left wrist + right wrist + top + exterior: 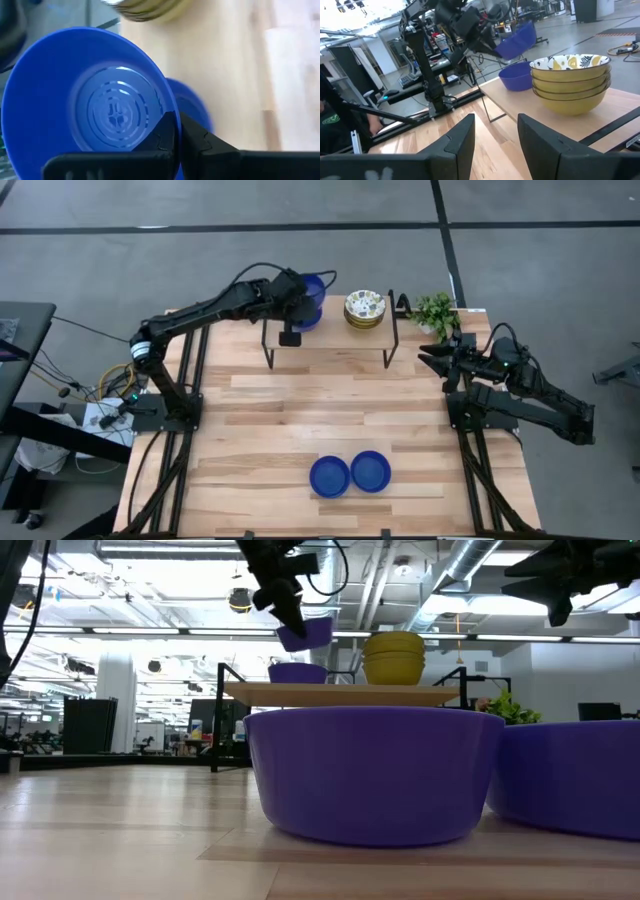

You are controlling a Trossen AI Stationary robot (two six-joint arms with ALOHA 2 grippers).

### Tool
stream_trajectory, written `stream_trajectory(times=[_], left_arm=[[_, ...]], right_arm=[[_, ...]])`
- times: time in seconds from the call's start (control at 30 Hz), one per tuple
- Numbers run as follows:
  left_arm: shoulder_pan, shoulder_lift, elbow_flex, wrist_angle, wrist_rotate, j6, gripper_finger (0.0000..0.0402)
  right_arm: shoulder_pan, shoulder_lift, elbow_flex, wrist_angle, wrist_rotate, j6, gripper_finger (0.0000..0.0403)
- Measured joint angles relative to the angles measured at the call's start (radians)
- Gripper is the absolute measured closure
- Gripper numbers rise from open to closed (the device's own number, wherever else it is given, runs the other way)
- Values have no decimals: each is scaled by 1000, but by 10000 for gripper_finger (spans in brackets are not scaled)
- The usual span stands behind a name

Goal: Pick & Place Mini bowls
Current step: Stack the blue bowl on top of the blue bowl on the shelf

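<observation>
Still to move: two blue mini bowls [349, 474] sit side by side, touching, on the near part of the worktop [280, 410], well apart from either arm's fingers
In hand: the left gripper [287, 613] has its fingers clenched on the rim of a third blue bowl [304, 634], which hangs tilted in the air above the raised shelf [330, 328]; one finger lies inside the bowl, the other outside it
Already on the shelf, blue: one more blue bowl [297, 672] rests just below the held one
Already on the shelf, patterned: a stack of floral bowls [365, 309] with yellowish outsides stands beside it, straight ahead of the right fingers but far off; it looks like four
Right gripper [430, 358]: fingers released and empty, hovering off the shelf's end near a small green plant [436, 310]
Judgement: more than half placed, the held bowl on its way, two not yet lifted
</observation>
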Motion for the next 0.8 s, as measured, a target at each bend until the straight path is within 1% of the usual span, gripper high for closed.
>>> stream_trajectory(times=[0.07, 0.1, 0.27, 0.47, 0.7, 0.8], left_arm=[[8, 0, 0, -6, 46, 1, 397], [11, -1, 0, -4, 52, 1, 397], [33, -1, 0, -33, 44, 0, 396], [32, 22, 0, -44, 62, -17, 396], [34, 34, 0, -50, 57, -35, 396], [33, 34, 0, -58, 57, -72, 396]], right_arm=[[0, 0, 0, 0, 0, 0, 264], [0, 0, 0, 0, 0, 0, 264], [0, 0, 0, 0, 0, 0, 266], [0, 0, 0, 0, 0, -1, 264], [0, 0, 0, -1, 0, -1, 268], [0, 0, 0, -1, 0, -1, 268]])
